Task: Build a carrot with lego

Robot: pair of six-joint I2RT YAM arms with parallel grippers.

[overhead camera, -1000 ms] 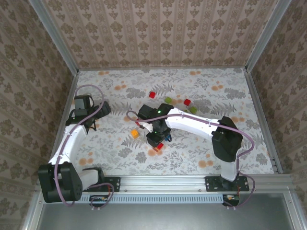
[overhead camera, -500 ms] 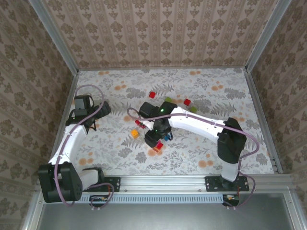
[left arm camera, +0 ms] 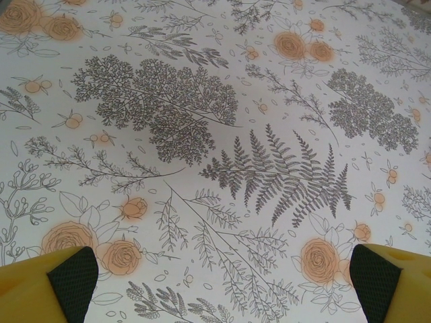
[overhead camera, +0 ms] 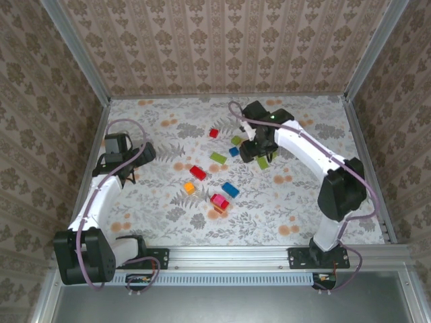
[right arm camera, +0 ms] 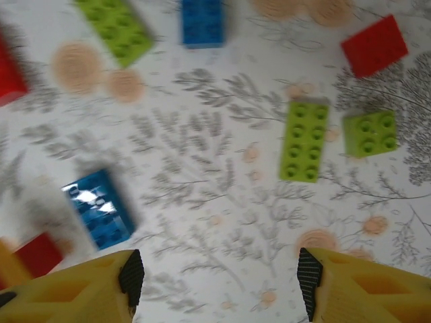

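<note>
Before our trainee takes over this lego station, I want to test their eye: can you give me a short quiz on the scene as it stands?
1. True or false: the left pincer grips a brick.
2. How many green bricks lie in the right wrist view?
3. In the top view, the brick nearest the orange brick is: A blue, B red, C green.

Key:
1. False. It stands open over the bare table.
2. Three: two oblong, one square.
3. B, the red oblong.
</note>
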